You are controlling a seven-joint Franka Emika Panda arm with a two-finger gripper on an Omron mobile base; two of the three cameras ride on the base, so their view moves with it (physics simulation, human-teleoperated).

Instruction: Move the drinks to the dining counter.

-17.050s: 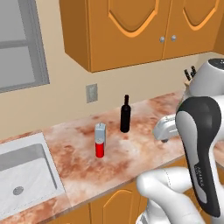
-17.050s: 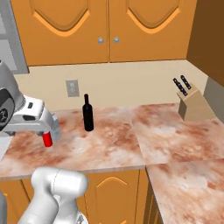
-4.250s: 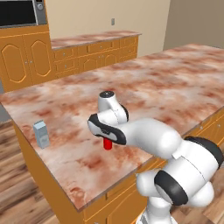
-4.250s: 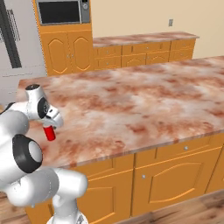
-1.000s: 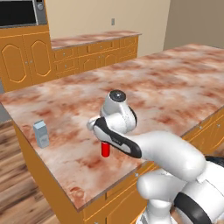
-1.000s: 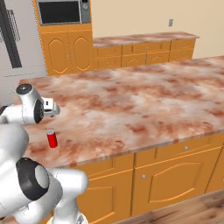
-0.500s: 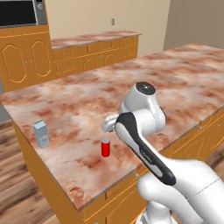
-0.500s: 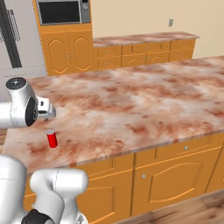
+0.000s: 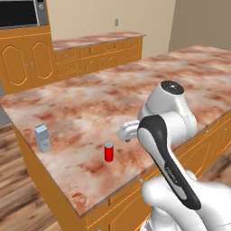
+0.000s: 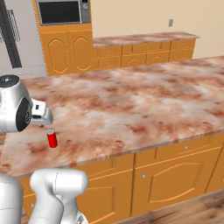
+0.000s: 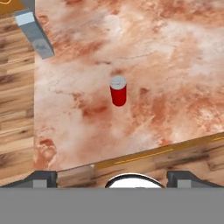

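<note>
The end effector (image 11: 112, 177) has risen, open, off the red can (image 9: 108, 152).

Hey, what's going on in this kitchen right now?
A white robot arm is moving drinks to the dining counter. A red can stands upright near the counter's front edge, and a grey-blue carton stands nearer the corner. The tool is open, holds nothing, and hangs above and back from the can, over the counter's edge.
</note>
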